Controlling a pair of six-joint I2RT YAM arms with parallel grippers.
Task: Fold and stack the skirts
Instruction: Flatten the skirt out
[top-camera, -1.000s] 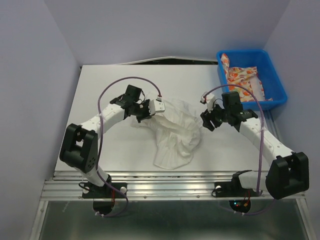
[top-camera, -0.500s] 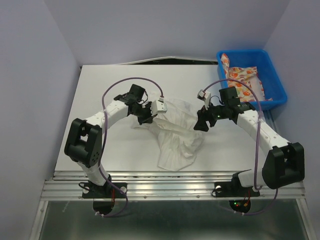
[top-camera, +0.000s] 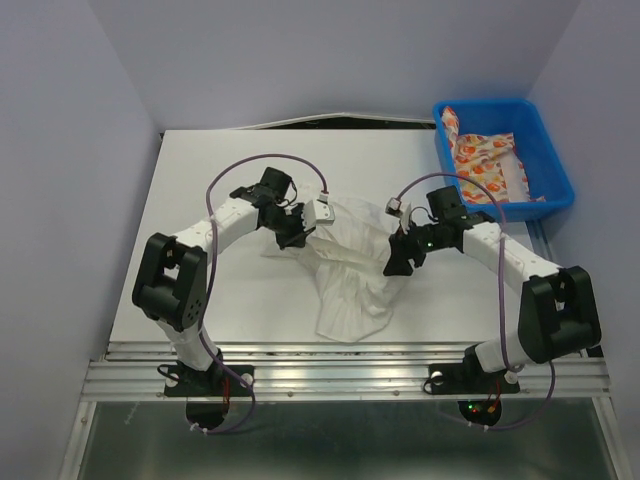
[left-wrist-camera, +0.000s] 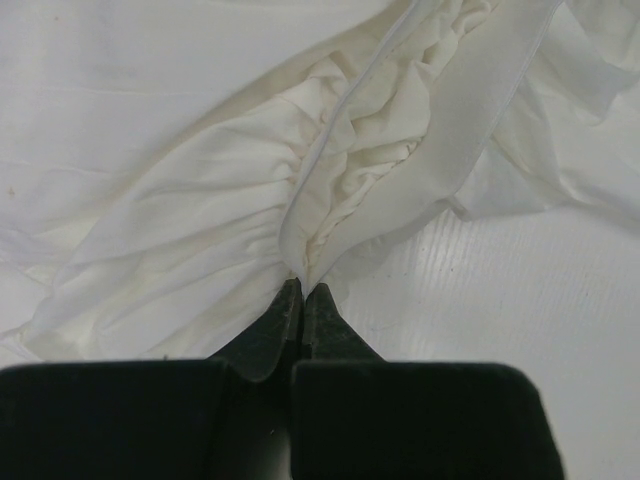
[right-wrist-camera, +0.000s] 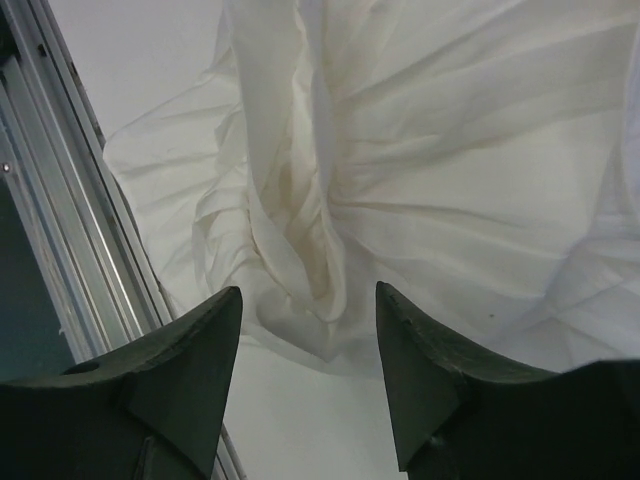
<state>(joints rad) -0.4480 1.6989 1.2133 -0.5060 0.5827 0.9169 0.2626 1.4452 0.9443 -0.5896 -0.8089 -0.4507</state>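
You have one skirt (top-camera: 350, 270) lying in the middle of the worktop (top-camera: 220, 180), between the two arms. Your left fingers (left-wrist-camera: 278, 335) are at its left edge, pinched onto its band. Your right fingers (right-wrist-camera: 185, 375) hang spread above its right edge. The bin (top-camera: 556, 203) stands at the worktop's far right corner, with the other skirt (top-camera: 485, 160) inside it.

a lab robot cell: plain lilac walls (top-camera: 60, 150), white table (top-camera: 220, 160), aluminium mounting rail (top-camera: 340, 378).

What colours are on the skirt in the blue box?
The printed skirt is cream with orange and red blotches; top external view shows it best.
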